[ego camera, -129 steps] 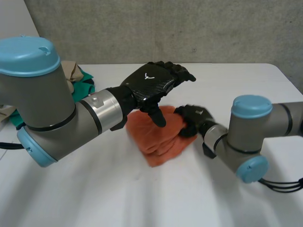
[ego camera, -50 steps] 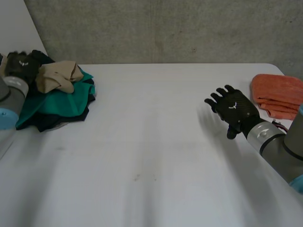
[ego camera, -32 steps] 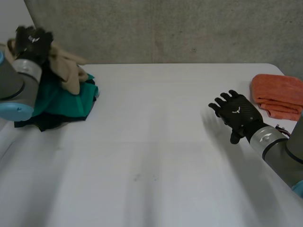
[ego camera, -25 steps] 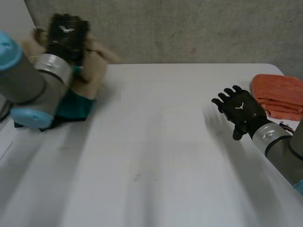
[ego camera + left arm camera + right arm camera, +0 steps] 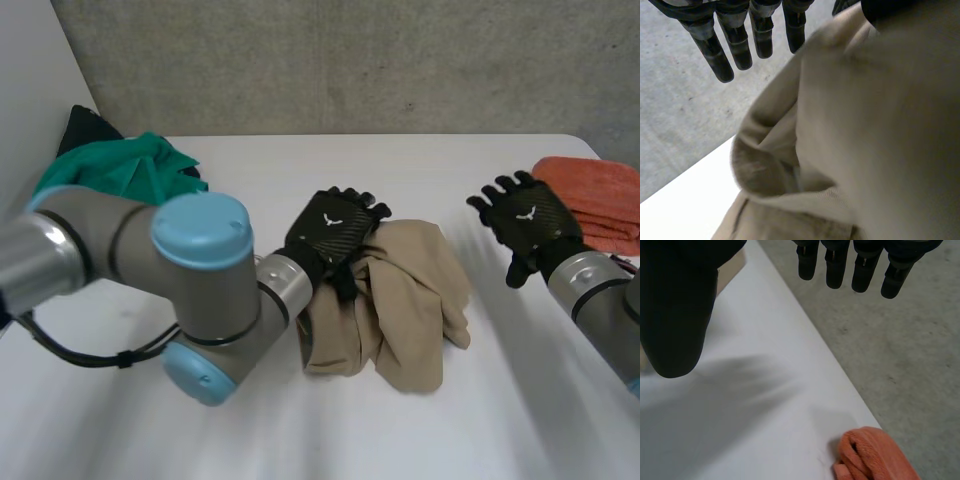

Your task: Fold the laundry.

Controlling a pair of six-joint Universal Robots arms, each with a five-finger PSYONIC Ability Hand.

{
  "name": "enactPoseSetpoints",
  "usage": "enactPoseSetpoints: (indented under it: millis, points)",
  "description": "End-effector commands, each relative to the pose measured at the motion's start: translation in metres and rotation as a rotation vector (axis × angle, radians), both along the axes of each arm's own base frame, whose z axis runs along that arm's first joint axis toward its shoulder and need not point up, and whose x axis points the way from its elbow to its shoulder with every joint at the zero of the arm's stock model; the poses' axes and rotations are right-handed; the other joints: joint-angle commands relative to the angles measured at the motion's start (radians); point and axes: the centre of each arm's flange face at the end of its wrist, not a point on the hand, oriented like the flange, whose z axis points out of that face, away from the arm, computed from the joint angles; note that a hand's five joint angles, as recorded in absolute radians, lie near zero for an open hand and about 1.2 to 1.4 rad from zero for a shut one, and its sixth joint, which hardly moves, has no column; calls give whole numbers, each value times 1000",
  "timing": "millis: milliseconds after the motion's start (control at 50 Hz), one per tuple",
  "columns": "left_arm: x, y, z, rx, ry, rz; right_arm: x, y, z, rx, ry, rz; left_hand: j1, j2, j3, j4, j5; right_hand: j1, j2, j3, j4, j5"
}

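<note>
The beige garment (image 5: 410, 300) was seen crumpled at the counter's (image 5: 250, 170) middle under the left hand (image 5: 335, 232), its fingers (image 5: 712, 52) held straight; the right hand (image 5: 528, 222) was spread, empty. Unless flattened first, creases could be folded in.

Light bright, even, diffuse, from overhead. White bench (image 5: 300, 440) evenly lit. Soft narrow shadow along near edge of beige cloth (image 5: 415, 300). Dull sheen on back of left hand (image 5: 330, 232). Cloth folds darker in left wrist view.
</note>
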Motion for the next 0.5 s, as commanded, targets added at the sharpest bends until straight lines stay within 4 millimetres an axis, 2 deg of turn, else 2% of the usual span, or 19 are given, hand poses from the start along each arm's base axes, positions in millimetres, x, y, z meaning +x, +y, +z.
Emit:
enactPoseSetpoints:
  millis: [20, 80, 140, 280, 320, 420, 460, 500]
  points:
    - [48, 12, 48, -14, -10, 127, -7, 3, 33, 37, -130, -66, -21, -23, -27, -18, -13, -47, -31, -30, -34, -46]
    - [61, 22, 58, -40, 21, 164, -7, 9, 38, 113, -153, -72, -21, -23, -27, -18, -13, -47, -31, -30, -34, -46]
    - [67, 30, 55, -36, 46, 172, -8, 16, 40, 207, -157, -86, -21, -23, -27, -18, -13, -47, -31, -30, -34, -46]
    - [70, 34, 36, 64, 78, 189, -7, 31, 35, 328, -146, -86, -4, -5, -10, -1, 5, -47, -31, -30, -34, -46]
    - [67, 31, 18, 117, 63, 194, -5, 33, 33, 335, -145, -81, 5, 3, -1, 8, 14, -47, -31, -30, -34, -46]
    - [58, 18, 2, 146, 48, 199, 2, 40, 28, 341, -142, -57, 26, 24, 20, 28, 34, -47, -31, -30, -34, -46]
    - [53, 8, -9, 159, 39, 207, 4, 41, 27, 331, -140, -51, 227, 226, 221, 230, 236, -47, -31, -30, -34, -46]
    - [49, 2, -16, 164, 32, 207, 7, 42, 25, 316, -140, -39, 608, 606, 602, 610, 616, -47, -31, -30, -34, -46]
